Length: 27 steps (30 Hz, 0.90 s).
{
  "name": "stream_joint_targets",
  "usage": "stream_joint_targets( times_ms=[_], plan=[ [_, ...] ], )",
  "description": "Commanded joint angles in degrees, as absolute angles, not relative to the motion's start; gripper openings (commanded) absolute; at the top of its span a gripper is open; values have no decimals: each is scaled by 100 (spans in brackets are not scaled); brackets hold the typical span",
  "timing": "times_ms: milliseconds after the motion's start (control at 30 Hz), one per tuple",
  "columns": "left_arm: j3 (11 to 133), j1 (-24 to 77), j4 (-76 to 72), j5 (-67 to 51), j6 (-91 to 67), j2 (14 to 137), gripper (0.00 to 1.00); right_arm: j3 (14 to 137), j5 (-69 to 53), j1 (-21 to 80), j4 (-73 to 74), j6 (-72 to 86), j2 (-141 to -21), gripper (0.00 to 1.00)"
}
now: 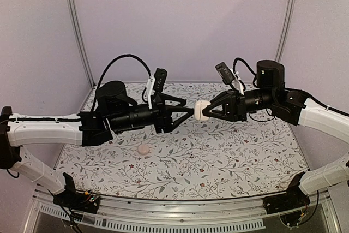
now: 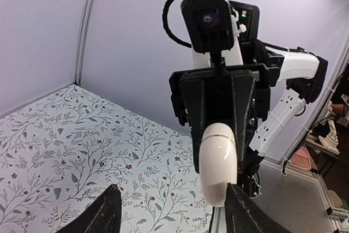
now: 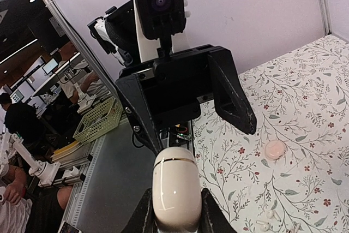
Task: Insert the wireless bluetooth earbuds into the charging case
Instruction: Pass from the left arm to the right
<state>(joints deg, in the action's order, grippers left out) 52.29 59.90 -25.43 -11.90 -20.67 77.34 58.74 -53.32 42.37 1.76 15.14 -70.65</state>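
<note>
**Right gripper clamped on the charging case, left gripper open before it**

The right gripper was closed on the lower body of the charging case. It held the case in the air above the middle of the table, lid end pointed toward the other arm. The left gripper faced it tip to tip with its jaws spread, one finger to either side of the free end of the case. Whether either finger touched the shell could not be told. The lid seam showed as a thin line with no gap, so the case appeared shut. A small pale pink lump lay on the table left of centre, toward the near edge and well apart from both grippers.

Handling, as judged: the case looked to be a light, rigid, glossy shell (highlights ran along its curve). It was therefore likely slippery and apt to squirt out of a pinch placed on its rounded ends. The sound hold was across its two broad sides, below the seam, leaving the lid free for the opposite fingers to lift. An earbud would likely be lighter yet, hard, smooth and prone to roll. It called for a gentle fingertip pinch across its widest part from above, and seemed unlikely to be damaged by light force.
</note>
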Motion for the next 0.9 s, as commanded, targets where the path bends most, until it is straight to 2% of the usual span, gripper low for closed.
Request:
stream_joint_targets(
  times_ms=[0,200,533,867],
  plan=[
    [5210,5930,-2807,-2007,-2001,7836,62,5883,-5396,4254,128,1424,-6971,0],
    [5684,5985,-2716,-2475,-2112,8367,44,5911,-5475,4254,54,1467,-7048,0],
    [5885,6003,-2769,-2588,-2131,8601,33,5901,-5441,4254,91,1459,-7066,0],
    [5905,6003,-2775,-2615,-2153,8612,13,5933,-5319,4254,158,1409,-7069,0]
  ],
)
